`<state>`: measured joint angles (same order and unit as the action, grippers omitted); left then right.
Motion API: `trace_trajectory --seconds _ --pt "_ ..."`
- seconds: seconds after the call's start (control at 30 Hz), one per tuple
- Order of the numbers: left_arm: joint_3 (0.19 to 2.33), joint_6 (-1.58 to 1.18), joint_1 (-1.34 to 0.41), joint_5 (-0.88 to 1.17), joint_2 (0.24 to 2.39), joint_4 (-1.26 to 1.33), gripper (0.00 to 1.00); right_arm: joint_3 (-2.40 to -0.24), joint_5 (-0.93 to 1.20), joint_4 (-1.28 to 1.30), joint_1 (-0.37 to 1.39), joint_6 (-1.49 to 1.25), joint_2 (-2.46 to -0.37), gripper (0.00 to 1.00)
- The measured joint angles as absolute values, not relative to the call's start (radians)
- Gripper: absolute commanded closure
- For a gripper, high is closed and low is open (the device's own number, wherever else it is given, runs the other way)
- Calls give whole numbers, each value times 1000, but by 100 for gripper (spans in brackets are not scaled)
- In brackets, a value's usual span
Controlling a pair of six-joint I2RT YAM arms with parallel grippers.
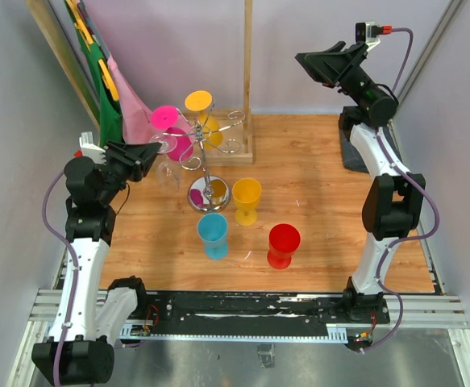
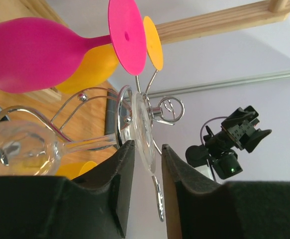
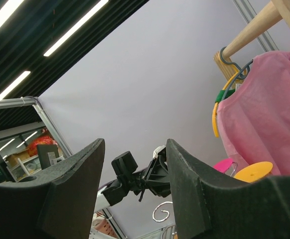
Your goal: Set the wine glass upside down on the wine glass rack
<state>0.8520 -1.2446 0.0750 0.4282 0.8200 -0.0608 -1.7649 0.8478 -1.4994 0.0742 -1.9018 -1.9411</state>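
Note:
The clear wine glass [image 1: 168, 172] hangs upside down on the silver wire rack [image 1: 209, 193], its stem in a curled arm [image 2: 169, 108]. In the left wrist view its bowl [image 2: 20, 149] lies left and its round foot [image 2: 144, 134] stands edge-on between my left fingers. My left gripper [image 1: 155, 149] [image 2: 147, 147] is open, with a gap beside the foot. A pink glass [image 1: 170, 133] [image 2: 30, 55] and an orange glass [image 1: 202, 113] [image 2: 85, 74] also hang on the rack. My right gripper [image 1: 303, 60] [image 3: 135, 144] is open and empty, raised at the back right.
A yellow glass [image 1: 247, 197], a blue glass [image 1: 213, 234] and a red glass [image 1: 283, 244] stand upright on the table in front of the rack. A wooden frame post [image 1: 247, 81] rises behind the rack. Clothes on hangers [image 1: 118, 97] hang at the back left.

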Motion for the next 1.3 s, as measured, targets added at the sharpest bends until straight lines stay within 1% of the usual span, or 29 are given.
trace_trajectory --seconds 0.17,0.43,0.53,0.73,0.87,1.0,1.07,1.13,1.2,1.3 --pt "855 -1239 69 440 816 -58 52 -1741 852 -1499 75 -1901 -1941 46" --pt "868 -1230 53 431 800 -82 51 -1719 863 -1498 75 -1901 -1941 46" --pt "868 -1226 44 431 780 -111 46 -1715 866 -1497 75 -1899 -1941 46" --pt "868 -1214 35 430 748 -121 40 -1691 876 -1490 77 -1884 -1931 46" --pt "868 -1204 28 427 728 -145 40 -1631 902 -1468 78 -1861 -1895 46" --pt "868 -1197 14 427 707 -164 41 -1497 941 -1393 79 -1795 -1804 47" --pt "870 -1196 2 429 699 -165 41 -1422 962 -1312 85 -1732 -1744 47" --pt "889 -1186 -7 431 699 -173 41 -1349 985 -1174 93 -1615 -1674 47" --pt "927 -1166 -17 428 707 -187 41 -1318 997 -970 112 -1459 -1612 45" --pt "1003 -1122 -37 414 715 -209 41 -1354 956 -492 171 -1102 -1523 43"
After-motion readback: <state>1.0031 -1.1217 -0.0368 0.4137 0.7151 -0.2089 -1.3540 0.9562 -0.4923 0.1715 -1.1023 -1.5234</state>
